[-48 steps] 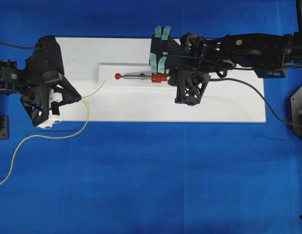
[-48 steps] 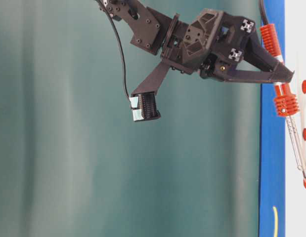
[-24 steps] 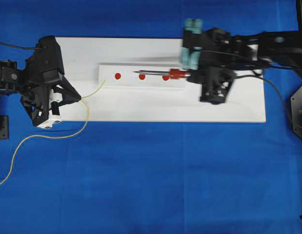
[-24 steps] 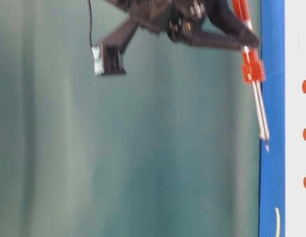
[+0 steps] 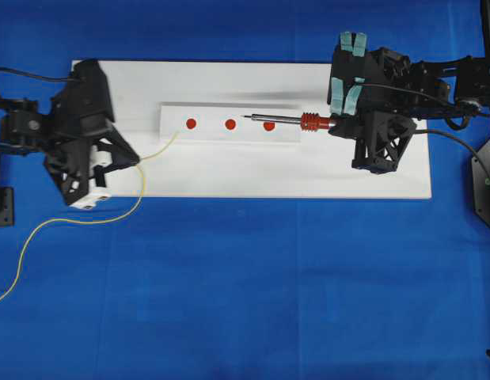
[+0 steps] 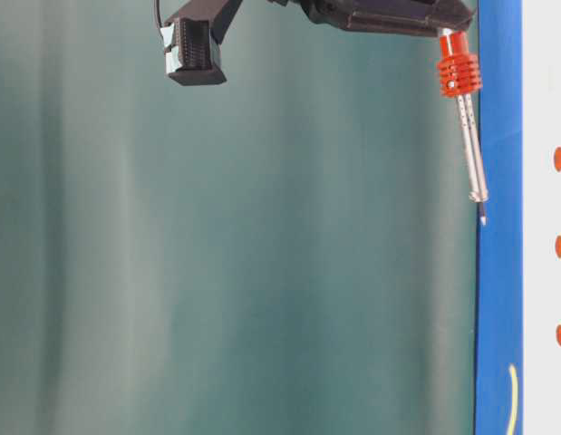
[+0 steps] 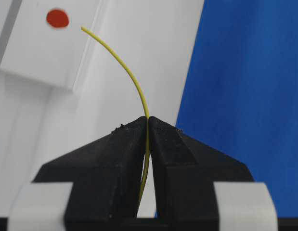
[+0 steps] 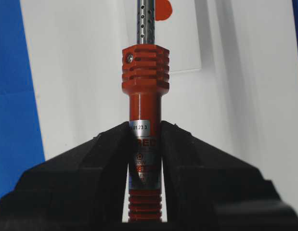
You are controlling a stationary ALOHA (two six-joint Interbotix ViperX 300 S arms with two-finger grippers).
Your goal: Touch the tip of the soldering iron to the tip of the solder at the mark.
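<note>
Though level-looking from overhead, soldering iron [image 6: 463,109] in clamped right claw [image 8: 145,139] airborne; left claw [image 7: 148,126] pinching solder [image 7: 124,67].

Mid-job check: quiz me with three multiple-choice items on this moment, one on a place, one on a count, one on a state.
1. Where does the solder tip lie?
A. Just left of the leftmost red dot
B. Over the rightmost dot
C. Off the white board

2. How many red dots mark the raised strip?
A. Two
B. Three
C. Five

3. What is the right pincer doing?
A. Hanging open
B. Shut on nothing
C. Shut on the soldering iron

Answers: 1 A, the left wrist view shows its tip beside that dot. 2 B, the overhead view shows three. 3 C, its jaws clamp the red body.
</note>
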